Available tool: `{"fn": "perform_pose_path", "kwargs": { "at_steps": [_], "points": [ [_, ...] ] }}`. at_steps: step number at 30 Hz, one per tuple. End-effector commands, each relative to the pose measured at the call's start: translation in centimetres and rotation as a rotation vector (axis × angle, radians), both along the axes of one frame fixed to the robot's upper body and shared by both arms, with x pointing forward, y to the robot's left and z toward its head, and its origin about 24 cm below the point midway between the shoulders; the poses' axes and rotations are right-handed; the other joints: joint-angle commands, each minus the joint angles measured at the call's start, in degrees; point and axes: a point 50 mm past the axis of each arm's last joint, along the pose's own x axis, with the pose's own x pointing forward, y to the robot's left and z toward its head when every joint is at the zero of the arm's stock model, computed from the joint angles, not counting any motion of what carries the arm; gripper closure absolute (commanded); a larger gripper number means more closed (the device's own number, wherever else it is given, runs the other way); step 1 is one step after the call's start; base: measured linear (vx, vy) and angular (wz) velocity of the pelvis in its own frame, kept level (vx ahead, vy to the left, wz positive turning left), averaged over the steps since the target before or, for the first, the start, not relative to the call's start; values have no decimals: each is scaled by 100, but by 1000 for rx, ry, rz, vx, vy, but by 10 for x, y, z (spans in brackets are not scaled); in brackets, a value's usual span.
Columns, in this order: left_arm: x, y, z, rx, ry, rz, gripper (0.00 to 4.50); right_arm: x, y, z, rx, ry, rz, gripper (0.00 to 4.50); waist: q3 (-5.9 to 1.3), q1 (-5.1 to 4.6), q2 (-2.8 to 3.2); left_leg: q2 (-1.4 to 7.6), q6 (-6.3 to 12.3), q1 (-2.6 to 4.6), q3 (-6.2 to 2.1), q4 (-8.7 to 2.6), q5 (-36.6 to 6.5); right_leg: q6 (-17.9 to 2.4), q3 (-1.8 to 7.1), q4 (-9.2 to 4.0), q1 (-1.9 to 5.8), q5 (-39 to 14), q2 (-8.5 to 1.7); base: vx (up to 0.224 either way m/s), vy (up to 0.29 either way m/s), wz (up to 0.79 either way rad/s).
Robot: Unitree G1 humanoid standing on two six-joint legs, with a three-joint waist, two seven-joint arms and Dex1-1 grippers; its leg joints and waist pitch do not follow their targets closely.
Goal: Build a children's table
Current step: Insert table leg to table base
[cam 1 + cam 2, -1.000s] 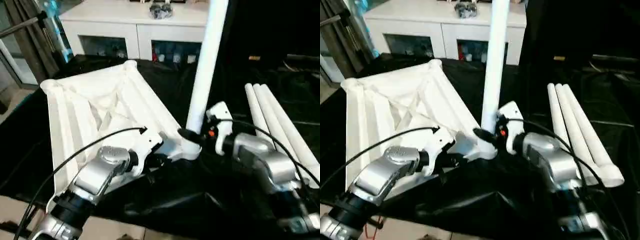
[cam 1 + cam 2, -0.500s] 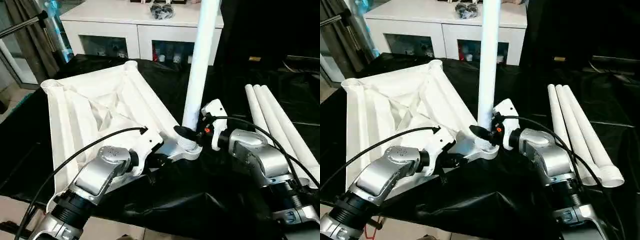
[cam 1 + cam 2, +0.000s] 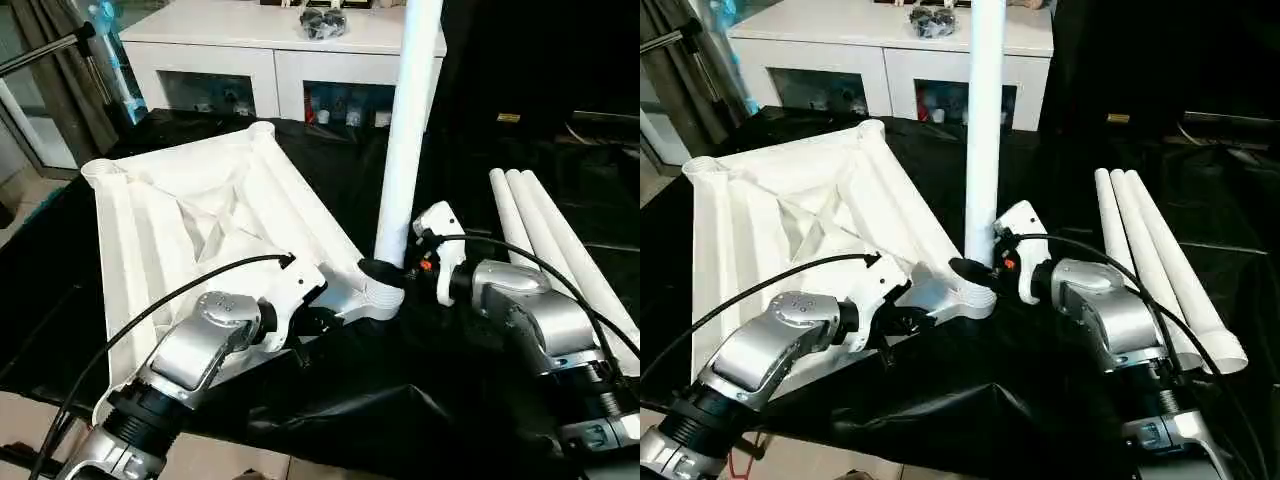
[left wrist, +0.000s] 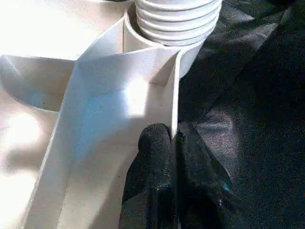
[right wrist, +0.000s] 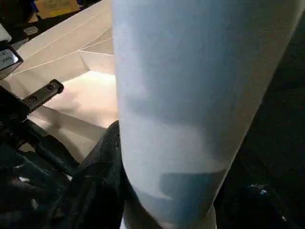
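Note:
The children's table tabletop (image 3: 200, 210) lies upside down on the black cloth, its ribbed underside facing up. One white leg (image 3: 405, 150) stands nearly upright in the near corner socket (image 3: 382, 298). Its ribbed end (image 4: 176, 21) still shows above the socket's rim. My right gripper (image 3: 388, 270) is shut on this leg just above the socket, and a black finger (image 5: 102, 162) presses against the tube. My left gripper (image 4: 174, 138) is shut on the thin rim wall of the tabletop (image 4: 109, 95), a short way from that socket.
Three more white legs (image 3: 560, 250) lie side by side on the cloth to the right of my right arm. A white cabinet (image 3: 270, 50) with glass-fronted compartments stands behind the table. A tripod leg (image 3: 40, 55) and a curtain are at the far left.
My right gripper swung the leg's lower end a little left and back right; the leg now stands straighter and lower in the corner socket. The left gripper has kept its hold.

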Motion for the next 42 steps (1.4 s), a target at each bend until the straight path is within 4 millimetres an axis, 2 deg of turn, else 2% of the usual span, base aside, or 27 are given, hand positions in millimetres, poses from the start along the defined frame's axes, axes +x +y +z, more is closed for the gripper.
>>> {"fn": "perform_pose_path", "kwargs": {
  "at_steps": [1, 4, 11, 16, 22, 23, 24, 25, 29, 30, 32, 33, 37, 42],
  "points": [
    [0, -1, -2, -9, 25, -11, 450, -4, -2, -9, -21, 48, 3, 260, -347, 6, -80, 322, 450, 26, -131, -390, -684, -870, 377, -550, 273, -1310, -563, 0, 0, 0],
    [0, -1, -2, -13, 26, -12, 450, -3, -2, -8, -12, 43, -1, 260, -349, 5, -83, 326, 479, 19, -134, -390, -618, -917, 375, -527, 274, -1142, -560, 0, 0, 0],
    [0, -2, -2, -20, 26, -10, 450, -1, 0, -10, 68, 50, -49, 260, -340, -2, -81, 326, 449, 19, -136, -401, -698, -901, 374, -548, 270, -1309, -569, 0, 0, 0],
    [2, -1, 0, -27, 20, 1, 450, -4, -9, -24, 122, 89, -138, 260, -344, 0, -78, 332, 450, 25, -136, -406, -702, -909, 376, -544, 269, -1228, -570, 0, 0, 0],
    [4, -1, 1, -28, 12, 8, 450, -13, -20, -45, 194, 135, -245, 260, -320, 3, -70, 332, 400, 45, -137, -428, -903, -835, 368, -594, 242, -1612, -579, 0, 0, 0],
    [4, -1, 2, -28, 11, 9, 450, -14, -21, -49, 205, 144, -263, 260, -312, 12, 21, 335, 383, 57, -148, -434, -968, -836, 367, -597, 230, -1663, -584, 0, 0, 0],
    [5, -1, 2, -28, 10, 9, 450, -15, -22, -52, 212, 150, -276, 260, -312, -11, -34, 340, 363, 46, -149, -444, -1029, -824, 367, -610, 245, -1650, -580, 0, 0, 0],
    [5, -1, 2, -28, 9, 10, 450, -17, -24, -56, 215, 149, -295, 260, -319, 1, -1, 336, 359, 49, -152, -442, -1046, -838, 369, -604, 242, -1632, -590, 0, 0, 0],
    [7, -1, 2, -24, 3, 11, 450, -26, -27, -67, 216, 127, -340, 260, -289, -17, -16, 335, 305, 82, -150, -469, -1315, -774, 362, -661, 229, -2009, -595, 0, 0, 0],
    [8, -2, 2, -21, -1, 12, 450, -28, -28, -71, 204, 107, -358, 260, -292, -25, 26, 346, 281, 89, -164, -489, -1373, -747, 361, -678, 230, -2024, -594, 0, 0, 0],
    [8, -2, 2, -20, -2, 13, 450, -30, -28, -72, 193, 95, -358, 260, -294, -31, 13, 345, 284, 86, -170, -497, -1381, -754, 357, -672, 240, -1975, -592, 0, 0, 0],
    [8, -2, 1, -19, -2, 13, 450, -33, -26, -72, 164, 72, -342, 260, -289, -32, 41, 348, 284, 103, -169, -505, -1449, -753, 356, -680, 230, -2024, -595, 0, 0, 0],
    [8, -2, 1, -18, -3, 9, 450, -38, -18, -71, 66, 17, -259, 260, -302, -41, 36, 344, 323, 92, -168, -519, -1344, -704, 354, -688, 247, -1979, -596, 0, 0, 0],
    [8, -4, 1, -18, -3, -2, 450, -32, -9, -64, 16, 0, -188, 260, -294, -67, 25, 328, 360, 80, -163, -519, -1387, -680, 351, -709, 250, -2118, -595, 0, 0, 0]
  ]
}}
